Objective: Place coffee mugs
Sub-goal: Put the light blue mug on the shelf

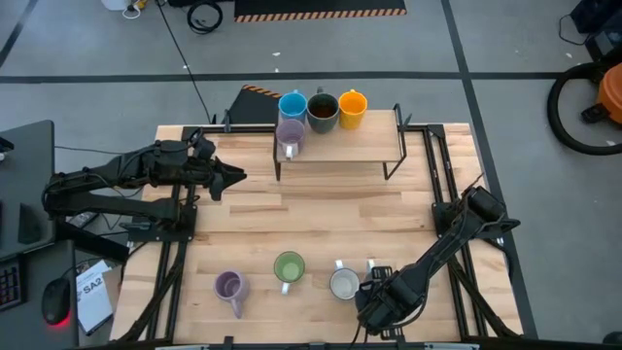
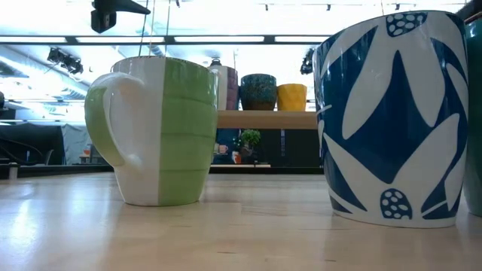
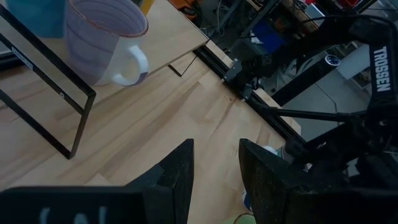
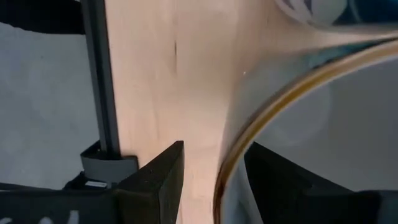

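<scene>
A white mug with blue leaf pattern [image 1: 343,284] [image 2: 392,120] stands on its base near the table's near edge. My right gripper [image 1: 362,288] [image 4: 214,180] is open at the mug's right side. One finger is outside the rim of a teal mug there and one inside, with a gap showing on both sides. A green mug [image 1: 289,266] [image 2: 158,135] and a lilac mug [image 1: 228,286] stand to its left. Blue [image 1: 293,105], dark brown [image 1: 323,110], orange [image 1: 353,107] and lilac [image 1: 290,136] [image 3: 102,40] mugs stand on the shelf. My left gripper [image 1: 233,177] [image 3: 214,180] hangs open left of the shelf.
A low wooden shelf on black wire legs [image 1: 340,146] [image 3: 74,118] stands at the far middle of the table. Black rails [image 1: 442,175] run along the table's left and right sides. Bare wood lies between the shelf and the near row of mugs.
</scene>
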